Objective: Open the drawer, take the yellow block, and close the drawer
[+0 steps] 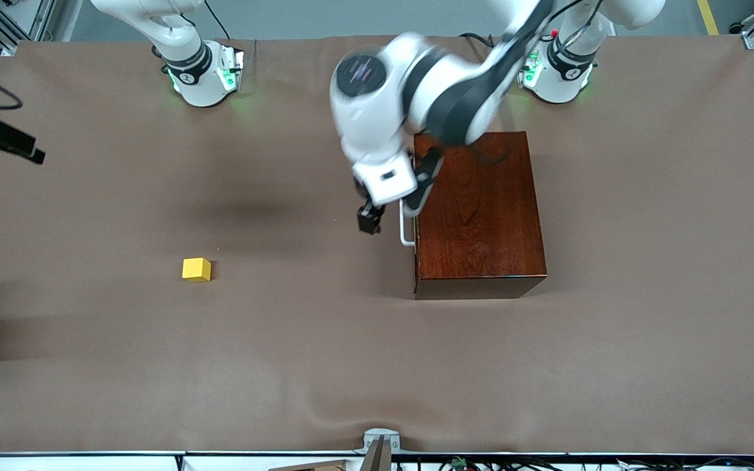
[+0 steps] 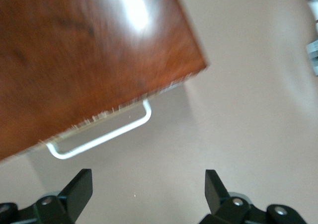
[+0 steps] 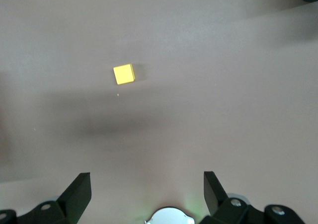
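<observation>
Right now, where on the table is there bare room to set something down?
Bare cloth lies between the yellow block and the wooden box, and along the table edge nearest the front camera. It is crowded at the white handle, where the left claw hangs open. The right claw is open above bare cloth.

The left arm reaches from its base out over the wooden box (image 1: 478,209) and bends down at that box's handle side. Its left hand (image 1: 393,208) hangs just beside the box, fingers (image 2: 79,186) spread wide apart, holding nothing. The right hand (image 3: 144,196) is raised well away from the box, its fingers (image 3: 213,189) likewise spread and empty.
</observation>
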Robot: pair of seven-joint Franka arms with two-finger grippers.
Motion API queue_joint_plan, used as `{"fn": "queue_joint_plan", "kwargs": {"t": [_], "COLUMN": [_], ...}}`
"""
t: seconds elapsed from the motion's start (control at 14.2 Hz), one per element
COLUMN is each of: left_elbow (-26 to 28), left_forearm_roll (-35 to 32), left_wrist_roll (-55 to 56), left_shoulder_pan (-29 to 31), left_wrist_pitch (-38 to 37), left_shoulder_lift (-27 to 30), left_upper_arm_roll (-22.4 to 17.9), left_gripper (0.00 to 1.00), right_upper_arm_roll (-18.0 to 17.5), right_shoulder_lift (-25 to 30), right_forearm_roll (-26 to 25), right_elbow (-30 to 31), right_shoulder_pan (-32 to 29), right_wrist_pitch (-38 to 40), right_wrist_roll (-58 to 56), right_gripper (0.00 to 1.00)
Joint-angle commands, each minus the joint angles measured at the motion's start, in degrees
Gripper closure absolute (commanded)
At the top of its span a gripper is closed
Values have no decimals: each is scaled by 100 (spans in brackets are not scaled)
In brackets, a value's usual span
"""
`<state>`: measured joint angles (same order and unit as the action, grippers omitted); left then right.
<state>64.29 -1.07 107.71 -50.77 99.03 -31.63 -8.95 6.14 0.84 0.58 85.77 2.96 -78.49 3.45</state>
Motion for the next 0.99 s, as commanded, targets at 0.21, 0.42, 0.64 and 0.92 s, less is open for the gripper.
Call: {"fn": "queue_joint_plan", "kwargs": {"t": [0.21, 0.42, 0.64, 0.92], "left_elbow": [1302, 2278, 2903, 2922], "left_forearm_roll": [124, 115, 124, 115], "left_wrist_roll": [-2706, -4411, -6027, -7654], "left_shoulder_pan": [1208, 1840, 2719, 3422], "left_wrist_pitch": [-780, -798, -806, -1105], "left_shoulder_lift": [1797, 2765, 3364, 3532], "left_upper_arm_roll": [69, 60, 69, 87], "left_gripper": [0, 0, 0, 0], "right_upper_arm_roll": [-52, -52, -60, -52], "right_shoulder_lift": [5, -40, -32, -32], "right_forearm_roll": [-163, -181, -181, -269], "right_elbow": [-243, -447, -420, -420], "right_shoulder_pan": [-32, 73, 152, 135], "right_wrist_pitch": [-88, -52, -52, -61], "right_wrist_roll": [-37, -37, -37, -334], "right_gripper": [0, 0, 0, 0]}}
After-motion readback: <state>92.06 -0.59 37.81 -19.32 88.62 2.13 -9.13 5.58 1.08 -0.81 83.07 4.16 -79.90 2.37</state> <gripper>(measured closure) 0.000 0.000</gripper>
